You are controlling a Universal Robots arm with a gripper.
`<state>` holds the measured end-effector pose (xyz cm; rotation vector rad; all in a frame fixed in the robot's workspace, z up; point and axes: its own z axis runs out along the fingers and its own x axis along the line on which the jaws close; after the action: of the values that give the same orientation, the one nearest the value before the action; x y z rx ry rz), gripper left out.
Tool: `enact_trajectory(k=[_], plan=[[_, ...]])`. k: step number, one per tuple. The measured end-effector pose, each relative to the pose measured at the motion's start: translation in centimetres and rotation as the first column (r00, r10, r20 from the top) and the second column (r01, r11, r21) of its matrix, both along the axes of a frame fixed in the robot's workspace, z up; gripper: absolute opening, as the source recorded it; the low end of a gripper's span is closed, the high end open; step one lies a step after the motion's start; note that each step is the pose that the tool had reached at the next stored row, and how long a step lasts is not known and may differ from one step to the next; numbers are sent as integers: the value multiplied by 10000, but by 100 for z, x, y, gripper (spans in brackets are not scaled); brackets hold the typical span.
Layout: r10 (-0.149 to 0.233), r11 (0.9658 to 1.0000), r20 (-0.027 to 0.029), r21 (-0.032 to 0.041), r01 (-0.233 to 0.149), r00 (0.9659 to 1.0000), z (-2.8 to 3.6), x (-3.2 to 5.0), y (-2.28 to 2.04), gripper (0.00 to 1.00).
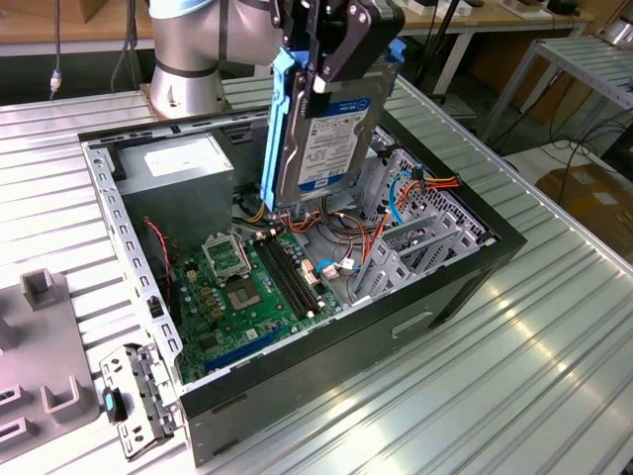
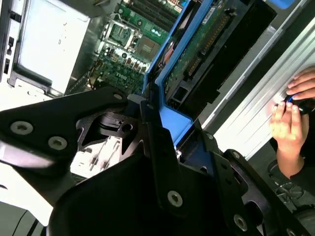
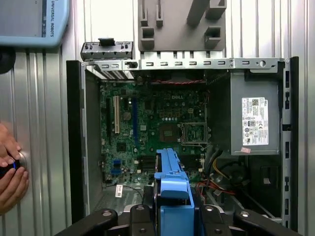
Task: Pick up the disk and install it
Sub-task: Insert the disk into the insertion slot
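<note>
In the middle of the exterior view sits the open computer case [image 1: 396, 327], its dark wall nearest us, with a loose metal bracket [image 1: 138, 396] just beside its lower-left corner and a grey fixture plate [image 1: 40, 336] at far left. Inside, the green motherboard [image 1: 247, 287] lies flat, and the silver drive cage [image 1: 415, 247] stands on the right with orange and blue cables [image 1: 415, 183] bunched around it. And there is the disk [image 1: 321, 139], upper middle of the frame, held upright on edge above the case and clear of everything below. The gripper [image 1: 331, 69] has its jaws clenched on the disk's blue rails. By my read the pick-up is done and the carry is in hand; the install is not yet made. Seating it looks to call for squaring those rails to the cage and keeping off the cables. Behind sits the grey power supply [image 1: 183, 178], then the arm's base [image 1: 188, 59]. The ribbed metal tabletop [image 1: 514, 376] runs off to the right. A person's hand [image 2: 290, 123] rests at its edge in the second wrist view. Workbenches [image 1: 514, 15] and a cardboard box [image 1: 593, 188] fill the far room.
</note>
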<state>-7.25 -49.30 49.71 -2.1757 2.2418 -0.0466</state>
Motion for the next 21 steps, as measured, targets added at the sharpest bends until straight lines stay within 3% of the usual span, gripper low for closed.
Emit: enact_trajectory(k=[3,6,11,13,17,19,21], plan=[[0,10000,78,2,0,10000,-32,219,0,37],[0,10000,83,-1,0,10000,-39,266,-20,37],[-2,10000,80,1,2,10000,-60,310,-164,37],[-6,10000,75,3,6,10000,-75,346,-201,37],[-8,10000,73,2,8,10000,-104,503,-205,37],[-22,10000,71,-2,22,10000,-130,629,-215,37],[-30,10000,70,-1,30,10000,-148,659,-234,37]])
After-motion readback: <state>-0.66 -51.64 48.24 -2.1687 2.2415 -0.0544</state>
